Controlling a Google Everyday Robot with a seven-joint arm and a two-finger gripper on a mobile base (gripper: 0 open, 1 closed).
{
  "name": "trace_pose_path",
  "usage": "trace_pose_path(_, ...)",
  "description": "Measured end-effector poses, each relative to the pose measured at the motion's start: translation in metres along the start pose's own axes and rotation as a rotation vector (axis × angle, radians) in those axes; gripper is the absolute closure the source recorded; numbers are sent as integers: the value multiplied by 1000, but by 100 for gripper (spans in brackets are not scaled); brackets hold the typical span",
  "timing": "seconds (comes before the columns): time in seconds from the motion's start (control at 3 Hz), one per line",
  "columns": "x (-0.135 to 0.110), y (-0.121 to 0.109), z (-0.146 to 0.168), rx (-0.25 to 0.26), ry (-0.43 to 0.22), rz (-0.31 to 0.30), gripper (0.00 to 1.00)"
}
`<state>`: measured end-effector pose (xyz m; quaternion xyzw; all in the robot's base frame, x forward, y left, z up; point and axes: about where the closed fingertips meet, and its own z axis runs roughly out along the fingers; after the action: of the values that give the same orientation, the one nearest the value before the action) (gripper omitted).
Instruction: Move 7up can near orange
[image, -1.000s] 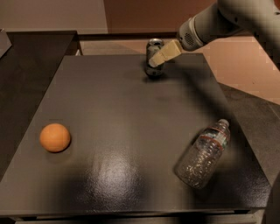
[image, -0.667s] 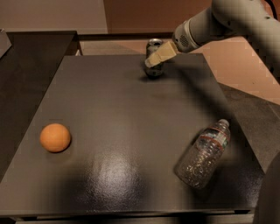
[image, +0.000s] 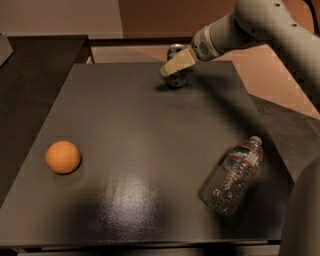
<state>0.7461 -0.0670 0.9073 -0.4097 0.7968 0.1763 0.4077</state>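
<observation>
The 7up can stands upright at the far edge of the dark table, right of its middle. Only its silver top and lower body show. My gripper is at the can, its tan tip crossing in front of the can's upper half and hiding it. The arm reaches in from the upper right. The orange lies on the table's near left, far from the can and the gripper.
A clear crinkled plastic bottle lies on its side at the table's near right. A darker counter adjoins the table on the left. The floor drops away past the right edge.
The gripper has shifted a little to the left at the can. The can, the orange and the bottle stay where they were.
</observation>
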Motion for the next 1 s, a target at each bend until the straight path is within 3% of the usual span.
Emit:
trace_pose_path(0.33, 0, -4, 2, 3, -8, -8, 17)
trace_pose_path(1.0, -1, -6, -2, 3, -26, -29, 64)
